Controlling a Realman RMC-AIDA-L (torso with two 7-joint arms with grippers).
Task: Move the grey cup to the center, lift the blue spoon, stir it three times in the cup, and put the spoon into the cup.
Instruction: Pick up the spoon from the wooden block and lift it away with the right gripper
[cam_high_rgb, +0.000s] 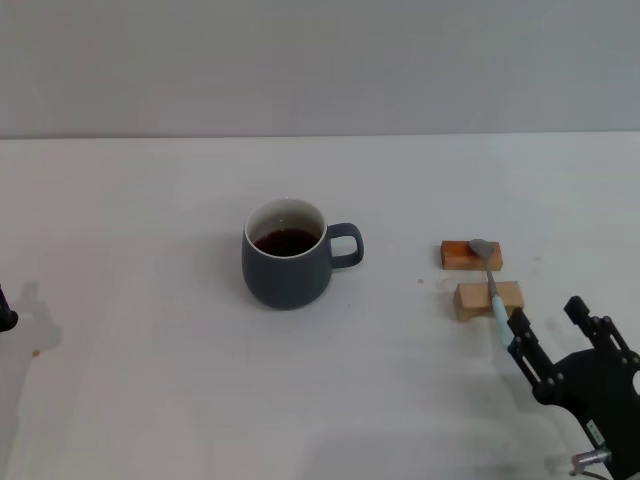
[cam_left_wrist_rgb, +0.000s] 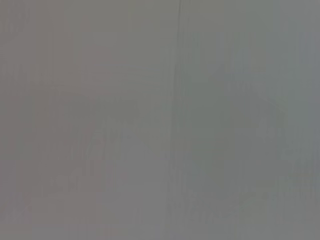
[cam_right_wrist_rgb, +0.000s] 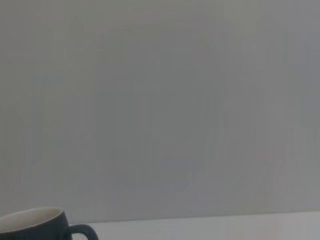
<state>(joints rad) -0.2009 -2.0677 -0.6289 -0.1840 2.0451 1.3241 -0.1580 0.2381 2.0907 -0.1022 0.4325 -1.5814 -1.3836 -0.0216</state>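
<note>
- Slate-grey cup (cam_high_rgb: 287, 264) with dark liquid, upright near the table's (cam_high_rgb: 150, 380) middle, handle toward the right; that step judged done.
- Blue spoon (cam_high_rgb: 491, 289) resting across two wooden blocks (cam_high_rgb: 480, 278), right of the cup.
- Right gripper (cam_high_rgb: 548, 328), fingers apart, at the spoon's handle end; not yet clamped.
- Next: closing on the slim handle, then lifting.
- Left gripper (cam_high_rgb: 5, 312) parked at the left edge; fingers impossible to tell.

Right gripper (cam_high_rgb: 546, 325), lower right of the head view: matte black, two slim angular fingers, blocky body, silver metal fitting underneath. Left arm (cam_high_rgb: 6, 318): only a small black tip at the left edge.
</note>
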